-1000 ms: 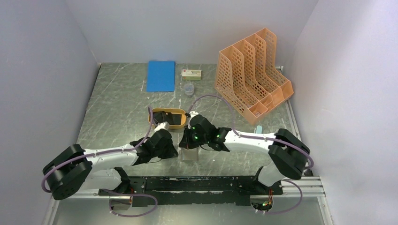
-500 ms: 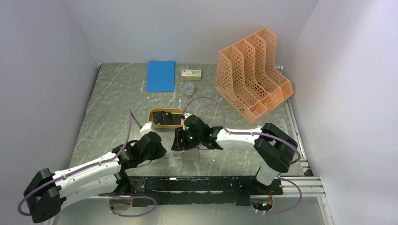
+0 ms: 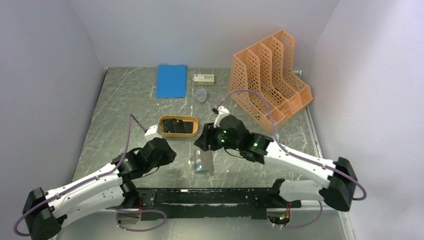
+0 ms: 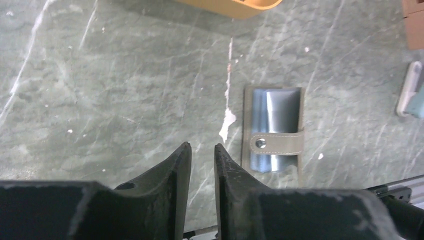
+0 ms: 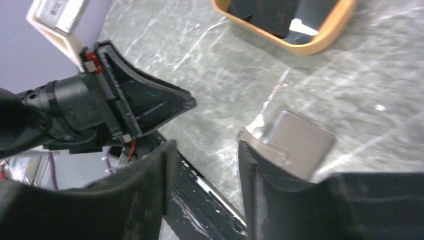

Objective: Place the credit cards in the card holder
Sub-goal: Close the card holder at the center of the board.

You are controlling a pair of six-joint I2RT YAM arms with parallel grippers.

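Observation:
The card holder lies flat on the table near the front rail, grey-brown with a snap strap over a bluish face. Dark credit cards lie in the orange oval tray. My left gripper hangs just left of the holder, empty, with only a narrow gap between its jaws. My right gripper is about half open and empty above the holder's far side. In the right wrist view the holder shows beside the right finger.
An orange perforated file rack stands at the back right. A blue notebook, a small box and a small clear cup are at the back. A small white-blue object lies just behind the right arm.
Both grippers have drawn off the card holder: the left arm pulled back to the left, and the right gripper lifted and moved slightly toward the back. The holder now lies uncovered.

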